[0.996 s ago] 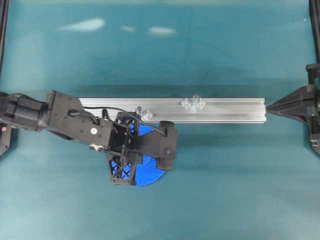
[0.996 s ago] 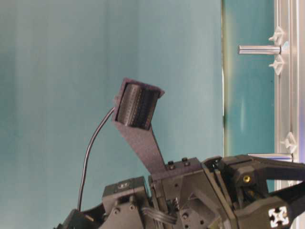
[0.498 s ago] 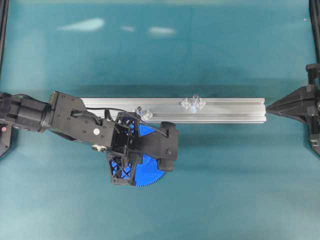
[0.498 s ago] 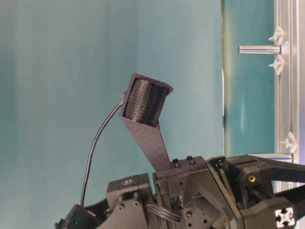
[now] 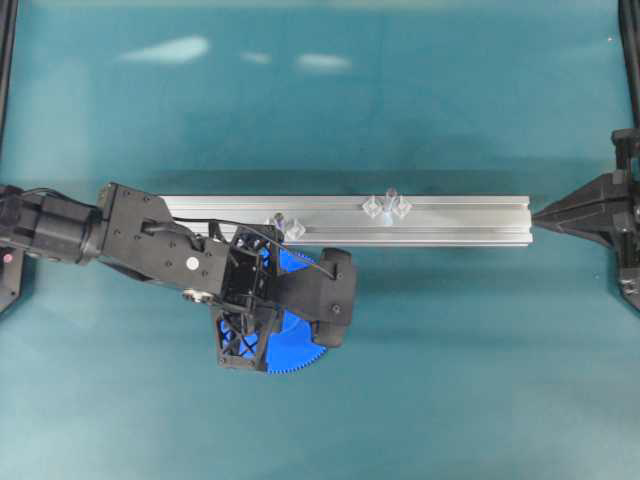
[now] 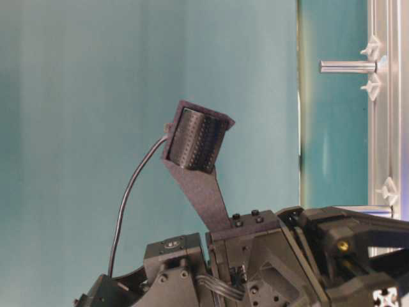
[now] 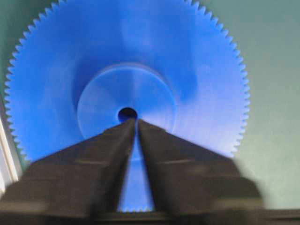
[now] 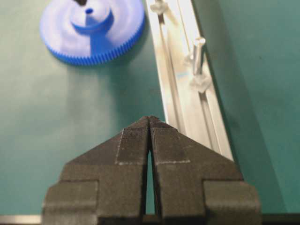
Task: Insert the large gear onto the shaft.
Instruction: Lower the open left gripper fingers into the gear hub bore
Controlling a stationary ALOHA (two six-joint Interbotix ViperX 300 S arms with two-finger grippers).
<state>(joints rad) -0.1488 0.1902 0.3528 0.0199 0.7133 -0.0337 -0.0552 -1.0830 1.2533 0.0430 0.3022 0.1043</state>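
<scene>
The large gear [image 7: 126, 103] lies flat on the teal table [image 5: 450, 380], low and left of centre in the overhead view, just below the aluminium rail [image 5: 460, 235]. The left gripper [image 7: 136, 123] hovers above its hub, fingertips narrowly parted, holding nothing. The shaft [image 8: 198, 56] stands upright on the rail. The right gripper [image 8: 149, 119], at the right edge, is pressed closed and empty.

Big blue plastic gear [image 7: 126, 101] looks smooth, slightly glossy; the grooved aluminium rail [image 5: 450, 222] is brushed metal; teal desk [image 5: 400, 110] looks matt with soft glare.
</scene>
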